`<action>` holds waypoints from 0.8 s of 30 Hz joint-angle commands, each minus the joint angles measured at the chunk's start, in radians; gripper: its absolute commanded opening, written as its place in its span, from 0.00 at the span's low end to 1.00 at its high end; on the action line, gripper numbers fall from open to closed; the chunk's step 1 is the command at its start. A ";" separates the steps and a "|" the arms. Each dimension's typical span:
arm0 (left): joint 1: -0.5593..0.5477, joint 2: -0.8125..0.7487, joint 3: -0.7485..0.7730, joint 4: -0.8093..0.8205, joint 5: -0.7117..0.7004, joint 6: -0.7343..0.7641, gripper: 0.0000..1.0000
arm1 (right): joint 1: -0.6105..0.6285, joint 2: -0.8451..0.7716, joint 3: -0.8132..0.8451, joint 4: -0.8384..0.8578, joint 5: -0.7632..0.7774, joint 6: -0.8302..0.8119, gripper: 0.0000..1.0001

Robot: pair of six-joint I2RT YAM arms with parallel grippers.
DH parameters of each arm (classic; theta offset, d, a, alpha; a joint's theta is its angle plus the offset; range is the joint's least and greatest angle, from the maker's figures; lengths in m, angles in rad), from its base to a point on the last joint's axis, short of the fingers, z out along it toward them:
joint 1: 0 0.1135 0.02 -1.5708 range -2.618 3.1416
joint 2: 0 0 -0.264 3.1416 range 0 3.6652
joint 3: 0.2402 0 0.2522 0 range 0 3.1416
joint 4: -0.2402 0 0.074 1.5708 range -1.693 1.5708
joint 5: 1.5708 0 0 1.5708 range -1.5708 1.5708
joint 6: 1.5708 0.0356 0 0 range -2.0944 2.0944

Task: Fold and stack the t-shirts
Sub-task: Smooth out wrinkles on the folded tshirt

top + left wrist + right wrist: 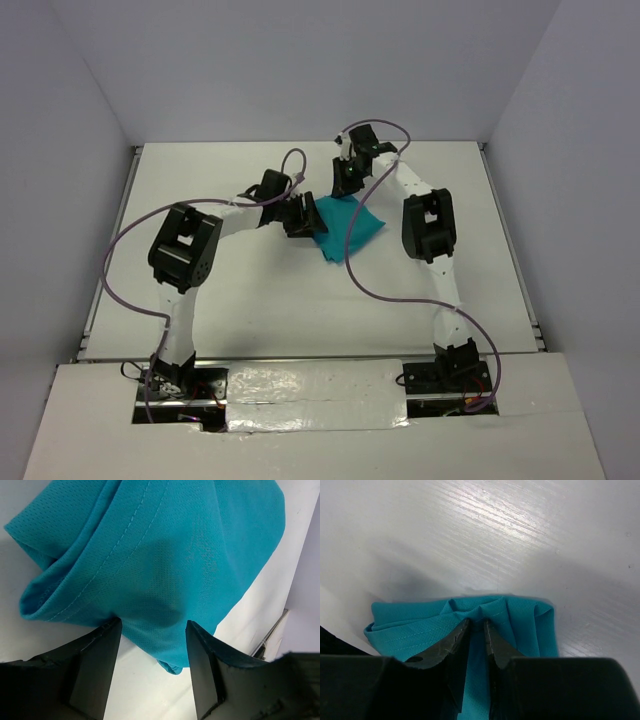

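The teal t-shirt (348,228) lies bunched into a small folded heap at the middle of the white table. In the right wrist view, my right gripper (477,623) is shut on a puckered fold at the far edge of the t-shirt (420,630). From above, the right gripper (342,188) sits at the heap's far left corner. My left gripper (154,626) is open, and its fingertips rest at the edge of the t-shirt (160,550) without pinching it. From above, the left gripper (302,216) sits against the heap's left side. No white tag shows.
The white table (250,300) is walled on the left, back and right, with metal rails (520,250) along its side edges. Purple cables (380,290) loop from both arms over the table. A white ledge (300,420) covers the near edge by the arm bases.
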 commanded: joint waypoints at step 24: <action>-0.090 -0.351 -0.235 0.111 0.086 -0.019 0.66 | -0.108 -0.498 -0.502 0.141 -0.382 -0.212 0.38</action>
